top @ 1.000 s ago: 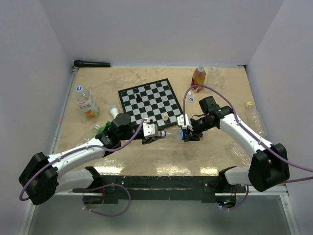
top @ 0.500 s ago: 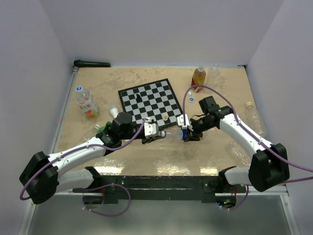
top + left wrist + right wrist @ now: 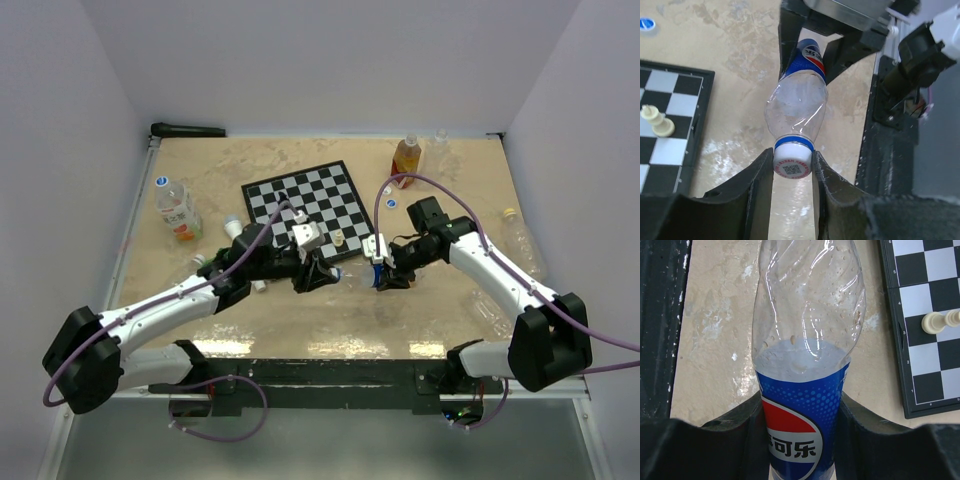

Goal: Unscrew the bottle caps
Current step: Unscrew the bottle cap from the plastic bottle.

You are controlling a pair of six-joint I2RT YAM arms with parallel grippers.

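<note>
Gripping the white cap (image 3: 792, 161), your left gripper (image 3: 320, 272) had its jaws drawn narrow, with a black finger (image 3: 756, 186) pressed against each side of the cap. The cap sat on the neck of a clear Pepsi bottle (image 3: 797, 102), with a blue ring just behind it and a printed code on its face.

Your right gripper (image 3: 380, 274) was clamped on the other end of that bottle, both fingers (image 3: 727, 432) tight against the blue label. The bottle was held on its side between the two claws, cap toward the left arm. It hung just off the near corner of the chessboard (image 3: 305, 205). It was held clear of the table (image 3: 450, 310).

A cream chess piece (image 3: 939, 320) stood on the board close to the bottle's shoulder. A black piece (image 3: 283, 198) stood farther back on the board.

A loose blue cap (image 3: 391, 201) lay on the table between the board and the right arm. An orange-labelled bottle (image 3: 177, 212) stood near the left wall, its cap on. An amber bottle (image 3: 405, 160) stood at the back. A clear bottle with a yellow cap (image 3: 509, 213) lay by the right wall.
</note>
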